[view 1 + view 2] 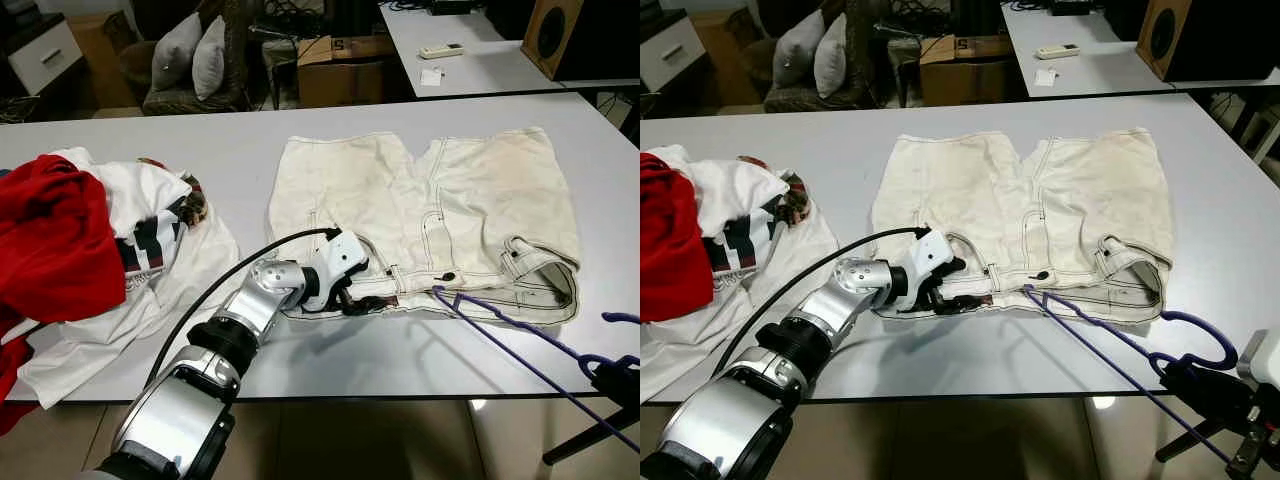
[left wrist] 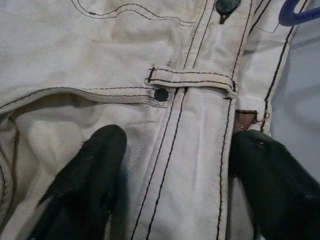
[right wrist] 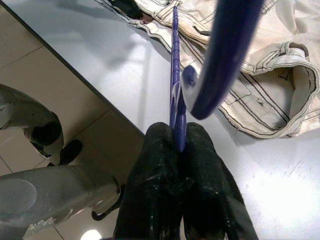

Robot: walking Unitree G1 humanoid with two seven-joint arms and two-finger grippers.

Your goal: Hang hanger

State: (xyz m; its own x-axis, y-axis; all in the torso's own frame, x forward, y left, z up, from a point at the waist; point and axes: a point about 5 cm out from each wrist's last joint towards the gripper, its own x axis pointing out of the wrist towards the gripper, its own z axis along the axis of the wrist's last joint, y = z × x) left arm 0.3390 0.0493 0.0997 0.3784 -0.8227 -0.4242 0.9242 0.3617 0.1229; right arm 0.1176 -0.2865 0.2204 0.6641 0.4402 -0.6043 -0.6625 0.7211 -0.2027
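The right gripper (image 3: 180, 145) is clenched on a purple hanger (image 1: 1110, 345) whose tip touches the cream shorts (image 1: 430, 215); the left gripper (image 2: 175, 170), spread, straddles their waistband. Nothing is hung yet.

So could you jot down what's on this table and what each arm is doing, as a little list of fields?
Garment: cream denim shorts spread flat on the white table
Left gripper: at the shorts' waistband, fingers open, straddling it
Right gripper: shut on the purple plastic hanger
Hanger tip: by the waistband's dark button
Beside: pile of red and white clothes, on the robot's left
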